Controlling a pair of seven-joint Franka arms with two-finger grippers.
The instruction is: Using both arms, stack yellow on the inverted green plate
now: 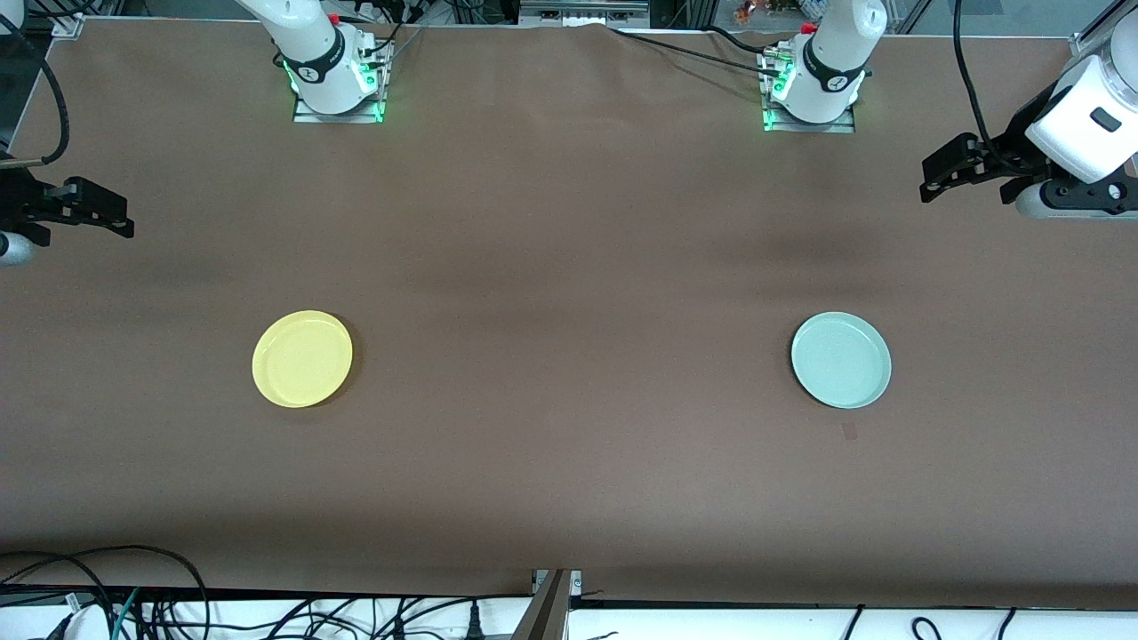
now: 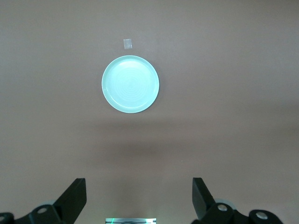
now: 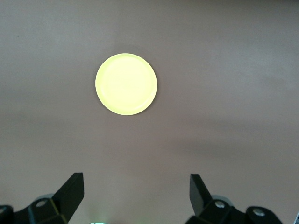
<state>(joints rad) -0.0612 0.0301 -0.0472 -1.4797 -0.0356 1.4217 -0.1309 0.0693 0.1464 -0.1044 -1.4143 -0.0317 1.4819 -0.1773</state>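
Resting rim-up on the brown counter [image 1: 569,293], level with each other and well apart: yellow [image 1: 302,358] toward the right arm's end, green plate [image 1: 841,360] toward the left arm's. Farther up, hovering over the counter's ends with fingers spread wide — right claw [image 1: 114,213] at yellow's 10 o'clock, left claw [image 1: 935,173] at the green plate's 1 o'clock.

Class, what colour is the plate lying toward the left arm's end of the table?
Pale mint green plate; it shows best in the left wrist view.
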